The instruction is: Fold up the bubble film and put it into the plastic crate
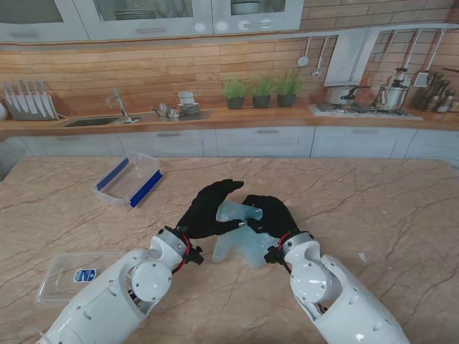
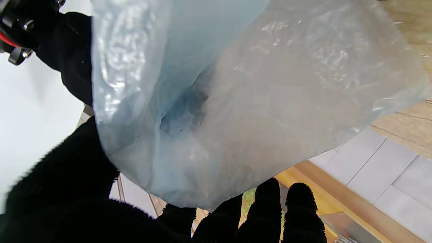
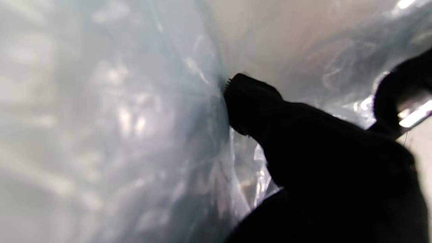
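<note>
The pale blue, see-through bubble film [image 1: 235,245] is bunched between my two black-gloved hands, mid-table and close to me. My left hand [image 1: 209,208] arches over its left side, fingers wide open. My right hand [image 1: 270,213] grips its right side. The film [image 2: 236,101] fills the left wrist view, hanging off the table between thumb and fingers [image 2: 270,209]. In the right wrist view one fingertip [image 3: 256,104] presses into the film [image 3: 118,118]. The clear plastic crate [image 1: 128,179] with blue handles stands farther away on the left, holding nothing I can see.
A clear flat lid [image 1: 72,276] with a blue label lies near me on the left of the marble table [image 1: 373,208]. Beyond the table's far edge runs a kitchen counter [image 1: 237,118] with a sink, potted plants and a stove.
</note>
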Robot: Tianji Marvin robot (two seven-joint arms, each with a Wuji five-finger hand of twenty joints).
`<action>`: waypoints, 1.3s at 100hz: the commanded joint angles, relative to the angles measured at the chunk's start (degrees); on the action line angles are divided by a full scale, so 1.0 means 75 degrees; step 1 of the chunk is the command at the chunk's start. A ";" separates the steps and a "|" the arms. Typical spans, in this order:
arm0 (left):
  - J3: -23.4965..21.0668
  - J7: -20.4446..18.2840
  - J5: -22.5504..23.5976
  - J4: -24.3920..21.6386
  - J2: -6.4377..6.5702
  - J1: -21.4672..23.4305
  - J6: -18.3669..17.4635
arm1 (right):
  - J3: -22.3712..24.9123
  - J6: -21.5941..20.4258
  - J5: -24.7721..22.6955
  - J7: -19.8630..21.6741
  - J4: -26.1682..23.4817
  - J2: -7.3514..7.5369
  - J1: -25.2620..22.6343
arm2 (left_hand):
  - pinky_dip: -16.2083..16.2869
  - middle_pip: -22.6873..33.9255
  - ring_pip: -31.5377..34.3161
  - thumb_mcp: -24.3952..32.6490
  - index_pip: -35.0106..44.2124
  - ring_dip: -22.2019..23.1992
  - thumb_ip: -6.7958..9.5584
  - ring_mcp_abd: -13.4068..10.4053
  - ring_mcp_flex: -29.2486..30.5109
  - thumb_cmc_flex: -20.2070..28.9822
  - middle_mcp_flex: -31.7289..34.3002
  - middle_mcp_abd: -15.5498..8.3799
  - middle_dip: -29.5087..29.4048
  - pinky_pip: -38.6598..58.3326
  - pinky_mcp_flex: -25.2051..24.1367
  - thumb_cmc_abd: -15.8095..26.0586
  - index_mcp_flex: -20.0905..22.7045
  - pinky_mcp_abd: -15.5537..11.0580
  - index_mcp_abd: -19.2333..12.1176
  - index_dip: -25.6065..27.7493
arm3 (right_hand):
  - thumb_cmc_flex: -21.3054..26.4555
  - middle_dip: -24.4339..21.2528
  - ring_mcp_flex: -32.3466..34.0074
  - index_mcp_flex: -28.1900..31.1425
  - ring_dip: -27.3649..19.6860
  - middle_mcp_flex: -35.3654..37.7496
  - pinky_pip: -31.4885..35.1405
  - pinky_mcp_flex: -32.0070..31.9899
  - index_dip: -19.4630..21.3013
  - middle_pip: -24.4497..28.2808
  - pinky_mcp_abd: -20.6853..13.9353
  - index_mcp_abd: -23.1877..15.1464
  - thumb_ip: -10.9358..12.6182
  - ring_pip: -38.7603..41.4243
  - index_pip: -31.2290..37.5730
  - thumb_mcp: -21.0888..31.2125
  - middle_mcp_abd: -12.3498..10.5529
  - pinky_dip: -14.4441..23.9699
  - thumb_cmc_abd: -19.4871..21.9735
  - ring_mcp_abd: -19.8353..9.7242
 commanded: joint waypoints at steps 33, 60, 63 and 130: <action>-0.0129 -0.0214 0.0319 -0.0181 0.0147 0.0073 0.0191 | 0.0183 -0.0451 -0.0084 0.0091 -0.0053 0.0075 -0.0159 | 0.0867 0.1933 0.1749 0.1226 0.1865 0.1077 0.0049 0.0085 0.2052 0.0473 0.2499 -0.0555 0.1589 0.3645 0.0336 -0.0574 0.1167 0.0633 0.0160 0.1283 | 0.0122 0.0117 0.0029 -0.0135 0.0091 -0.0060 0.0168 -0.0065 0.0057 0.0201 -0.0816 -0.0355 0.0094 0.0377 0.0189 0.0085 0.0095 0.0266 -0.0047 -0.0349; -0.0018 0.0588 0.0529 0.0044 -0.0010 0.0018 0.0229 | 0.0252 -0.0654 -0.0197 0.0133 -0.0102 0.0116 -0.0207 | 0.1078 0.3251 0.3429 0.1206 0.4825 0.1878 -0.0486 -0.0044 0.3928 0.1680 0.4883 -0.1127 0.3998 0.5585 0.1139 -0.0887 0.2095 0.0923 -0.0711 0.3159 | 0.0108 0.0132 -0.0024 -0.0162 0.0130 -0.0073 0.0119 -0.0132 0.0084 0.0153 -0.0832 -0.0383 0.0083 0.0344 0.0209 0.0046 0.0056 0.0300 0.0025 -0.0347; -0.0012 0.0641 0.0538 0.0062 -0.0023 0.0013 0.0202 | 0.0257 -0.0664 -0.0207 0.0145 -0.0096 0.0121 -0.0204 | 0.1152 0.3319 0.3642 0.1133 0.5210 0.1948 -0.0530 -0.0089 0.4199 0.1790 0.5265 -0.1241 0.4108 0.5731 0.1253 -0.0969 0.2235 0.0937 -0.0902 0.3168 | 0.0105 0.0123 -0.0041 -0.0180 0.0132 -0.0084 0.0106 -0.0154 0.0080 0.0131 -0.0829 -0.0372 0.0084 0.0328 0.0201 0.0038 0.0052 0.0306 0.0046 -0.0335; -0.0127 0.0827 0.0847 -0.0041 0.0028 0.0125 -0.0309 | 0.0420 -0.0248 -0.0733 0.0357 -0.0490 0.0251 -0.0322 | 0.1508 0.4079 0.4455 0.1050 0.6530 0.2249 -0.0503 -0.0116 0.4929 0.2131 0.6077 -0.1484 0.3897 0.6365 0.1739 -0.0925 0.2691 0.0997 -0.1592 0.3166 | -0.0727 -0.0386 -0.0086 -0.0490 -0.0491 0.0310 -0.1992 -0.1522 -0.1209 -0.1202 0.0630 0.0517 0.0620 -0.3438 -0.0040 -0.2350 0.0082 -0.0213 0.1254 0.1013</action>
